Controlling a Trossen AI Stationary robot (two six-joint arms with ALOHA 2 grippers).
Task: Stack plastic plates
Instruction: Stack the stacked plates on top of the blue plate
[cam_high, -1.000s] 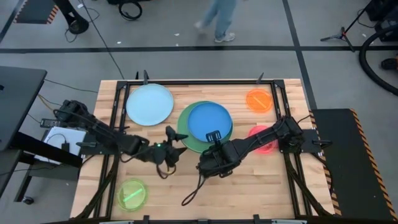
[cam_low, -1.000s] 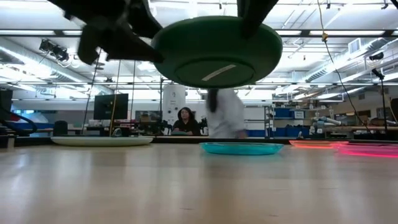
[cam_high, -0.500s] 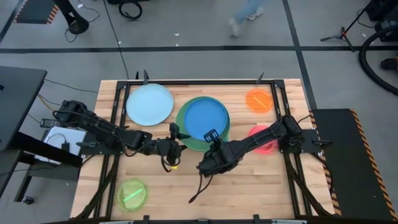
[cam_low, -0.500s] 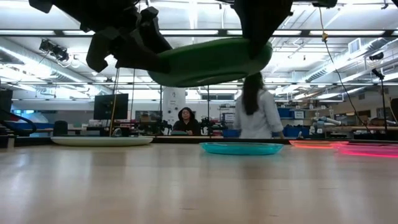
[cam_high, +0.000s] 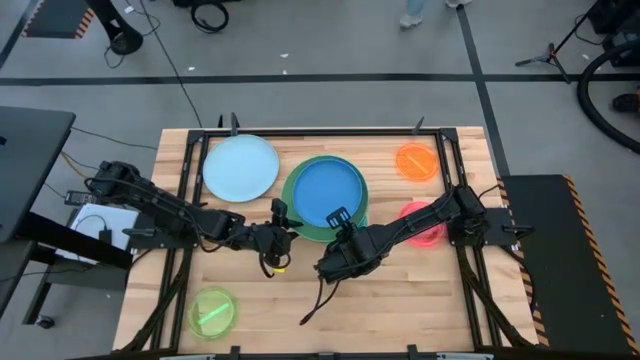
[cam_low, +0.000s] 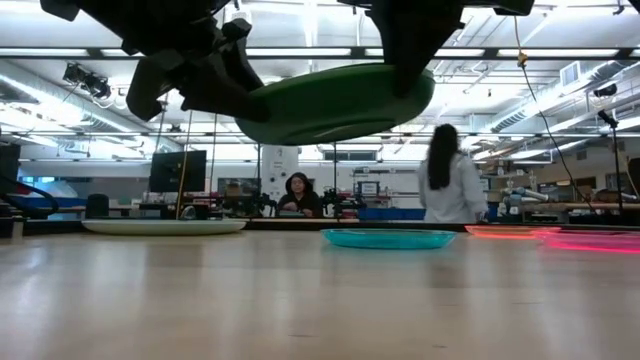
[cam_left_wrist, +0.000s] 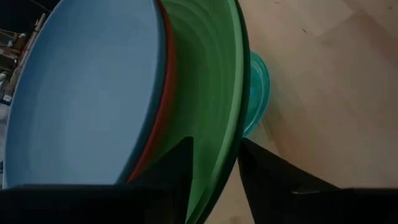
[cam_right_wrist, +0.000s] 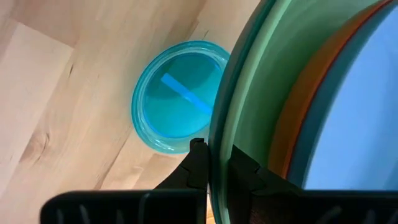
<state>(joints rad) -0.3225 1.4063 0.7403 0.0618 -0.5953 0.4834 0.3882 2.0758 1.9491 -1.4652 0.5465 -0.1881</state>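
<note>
A stack of plastic plates (cam_high: 325, 196) hangs in the air over the table's middle: a dark green plate lowest (cam_low: 335, 100), a light green one (cam_right_wrist: 261, 99), a red-orange one (cam_left_wrist: 163, 118) and a blue one on top (cam_high: 328, 192). My left gripper (cam_high: 283, 216) is closing on the stack's near-left rim. My right gripper (cam_high: 338, 218) is shut on its near rim. A small teal plate (cam_right_wrist: 177, 96) lies flat on the table below the stack, hidden in the high view. My left gripper has the stack's green rim (cam_left_wrist: 219, 168) between its two fingers, one finger (cam_left_wrist: 180, 171) over the plates' upper side and one (cam_left_wrist: 264, 180) below. It comes level from the table's left. The stack is clear of the table and tilted. My right gripper pinches the stack's green rim (cam_right_wrist: 217, 146) between its two fingers (cam_right_wrist: 198, 163), one above and one under the rim. It comes from the table's near right side. The stack is lifted clear of the table.
Lying flat on the table are a large pale blue plate (cam_high: 241, 167) at far left, a small orange plate (cam_high: 416, 161) at far right, a pink plate (cam_high: 427, 224) under the right arm and a lime plate (cam_high: 212, 311) near left. A person walks beyond the table (cam_low: 452, 185).
My left gripper has gone toward the stack's near-left rim and is closing on it from wide open. The stack, held up by my right gripper, has shifted slightly toward the far left and tipped from level to tilted.
</note>
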